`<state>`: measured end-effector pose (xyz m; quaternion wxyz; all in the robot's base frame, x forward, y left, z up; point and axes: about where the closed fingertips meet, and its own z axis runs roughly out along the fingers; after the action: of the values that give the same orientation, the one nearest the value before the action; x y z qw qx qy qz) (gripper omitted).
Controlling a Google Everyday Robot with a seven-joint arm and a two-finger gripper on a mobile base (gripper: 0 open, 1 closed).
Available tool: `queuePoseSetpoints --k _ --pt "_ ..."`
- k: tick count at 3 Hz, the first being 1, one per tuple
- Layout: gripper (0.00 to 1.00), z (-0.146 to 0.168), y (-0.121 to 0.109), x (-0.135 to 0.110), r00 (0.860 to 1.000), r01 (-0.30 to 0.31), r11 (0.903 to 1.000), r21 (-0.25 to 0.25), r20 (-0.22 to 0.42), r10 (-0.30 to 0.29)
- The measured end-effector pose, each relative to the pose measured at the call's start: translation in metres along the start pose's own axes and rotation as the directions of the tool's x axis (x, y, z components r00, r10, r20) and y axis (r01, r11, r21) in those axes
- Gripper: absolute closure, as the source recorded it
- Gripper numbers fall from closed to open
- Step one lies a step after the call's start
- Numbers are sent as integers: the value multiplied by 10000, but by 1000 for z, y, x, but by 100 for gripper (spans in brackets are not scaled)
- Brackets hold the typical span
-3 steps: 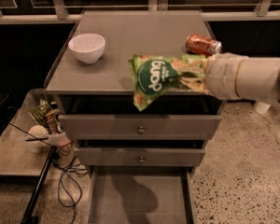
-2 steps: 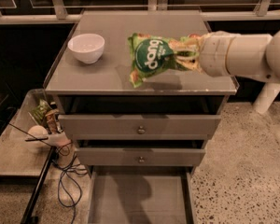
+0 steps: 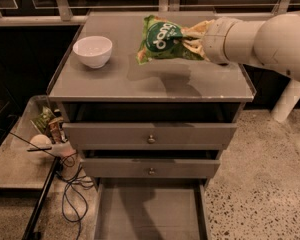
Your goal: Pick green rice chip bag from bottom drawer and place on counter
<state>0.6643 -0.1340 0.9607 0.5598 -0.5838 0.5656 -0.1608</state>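
Observation:
The green rice chip bag (image 3: pixel 162 40) is crinkled light green with a dark green round logo. It hangs in the air above the middle of the counter (image 3: pixel 110 81), casting a shadow on it. My gripper (image 3: pixel 199 38) comes in from the right on a white arm and is shut on the bag's right end. The bottom drawer (image 3: pixel 150 214) stands pulled out at the foot of the cabinet, its flat grey floor bare.
A white bowl (image 3: pixel 92 51) stands on the counter's left part. Two knobbed grey drawers (image 3: pixel 150 134) sit slightly open above the bottom drawer. A low glass-topped side table (image 3: pixel 20 159) with clutter and cables stands to the left. A white post (image 3: pixel 288 101) stands at the right.
My gripper has carried the bag up and back from the counter's front edge to above its middle. The red can at the back right is now hidden behind the arm.

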Motion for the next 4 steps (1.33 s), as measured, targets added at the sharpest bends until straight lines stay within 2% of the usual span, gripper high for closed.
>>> queuePoseSetpoints --k 1,2,4 --pt "100 19 1 8 9914 -1301 9915 49 -129 1302" --pt "100 46 10 17 9764 -2159 9761 -258 -76 2158" --pt "100 94 27 44 9465 -3227 9438 -710 -277 3215"
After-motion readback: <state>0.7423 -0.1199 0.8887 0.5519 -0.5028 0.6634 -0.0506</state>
